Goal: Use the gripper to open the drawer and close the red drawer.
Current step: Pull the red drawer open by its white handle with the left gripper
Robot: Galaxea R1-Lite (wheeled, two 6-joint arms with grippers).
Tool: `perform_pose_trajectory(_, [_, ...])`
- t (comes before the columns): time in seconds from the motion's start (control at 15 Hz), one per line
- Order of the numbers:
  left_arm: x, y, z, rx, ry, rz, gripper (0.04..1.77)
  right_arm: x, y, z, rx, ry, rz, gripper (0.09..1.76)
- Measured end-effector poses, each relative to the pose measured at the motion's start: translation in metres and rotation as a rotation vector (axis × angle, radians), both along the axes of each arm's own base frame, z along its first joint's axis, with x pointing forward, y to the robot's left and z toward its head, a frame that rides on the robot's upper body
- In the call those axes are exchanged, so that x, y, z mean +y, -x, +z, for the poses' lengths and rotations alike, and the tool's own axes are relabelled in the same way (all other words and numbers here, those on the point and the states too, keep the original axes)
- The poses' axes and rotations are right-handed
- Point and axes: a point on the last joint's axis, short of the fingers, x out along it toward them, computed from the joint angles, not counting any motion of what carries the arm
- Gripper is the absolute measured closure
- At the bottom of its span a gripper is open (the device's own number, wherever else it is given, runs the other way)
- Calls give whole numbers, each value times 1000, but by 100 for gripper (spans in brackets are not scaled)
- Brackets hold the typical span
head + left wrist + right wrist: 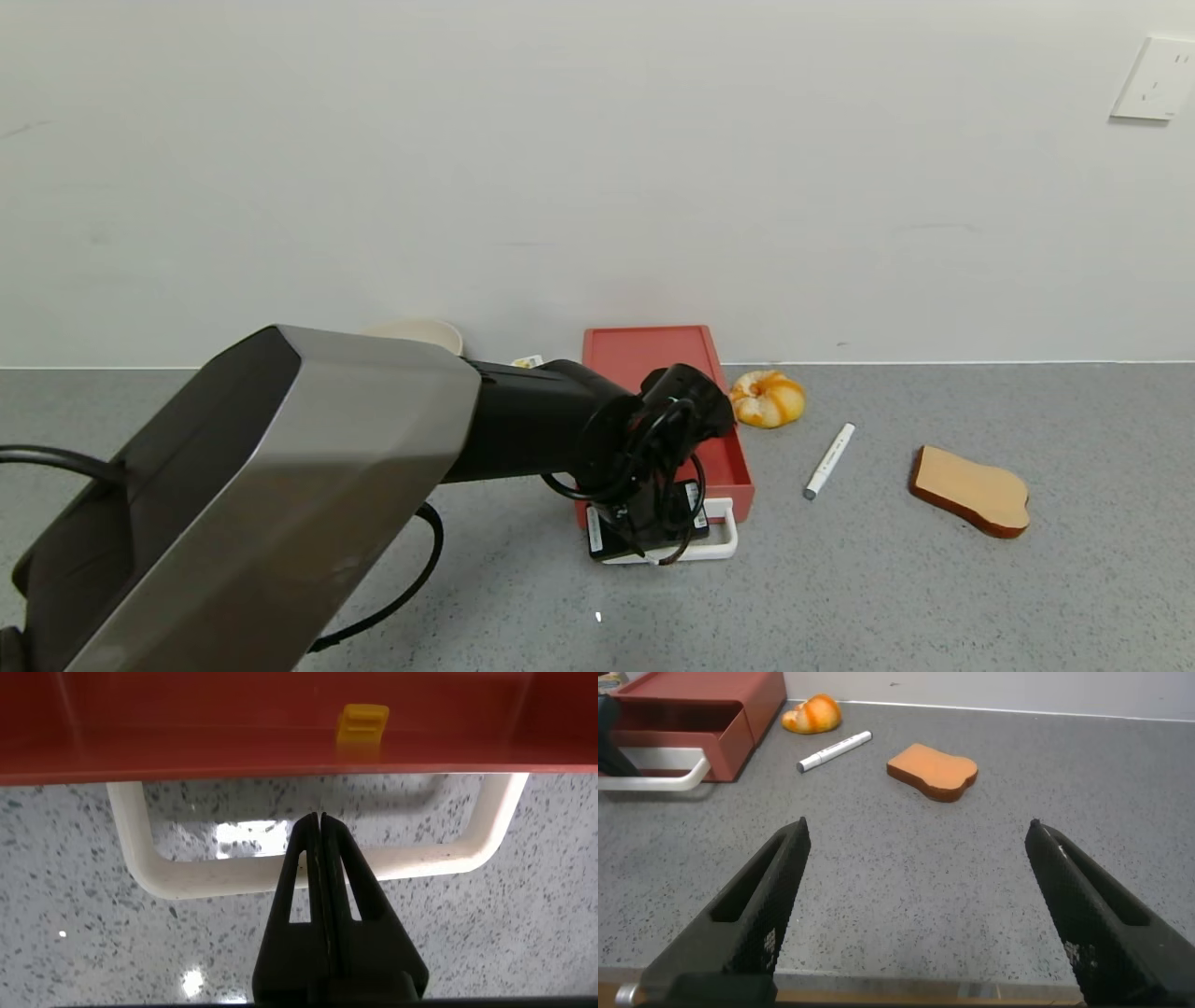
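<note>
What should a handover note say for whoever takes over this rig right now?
Left gripper: fingers shut, tips inside the loop of the white handle, gripping nothing, in front of the red drawer.
Right gripper: open, empty, hovering over bare tabletop, away from the drawer; idle.
Drawer: against the wall, tray pulled out a little in the right wrist view; a small yellow item lies inside.
Nearby: bread roll, marker, toast slice, bowl behind the left arm.
Done: handle hooked, drawer partly open.
Left: finish pulling it open, then push it closed.
</note>
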Motion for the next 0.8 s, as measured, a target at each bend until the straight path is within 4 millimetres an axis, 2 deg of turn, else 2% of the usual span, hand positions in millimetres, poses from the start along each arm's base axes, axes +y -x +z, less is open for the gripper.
perform_pose_trajectory(0.47, [-6,35,5,33,0,7,170,0,0,0,0,-1,0,15])
perform_pose_trajectory(0.8, [-5,50,5,50,-5,11,170,0,0,0,0,0,0,15])
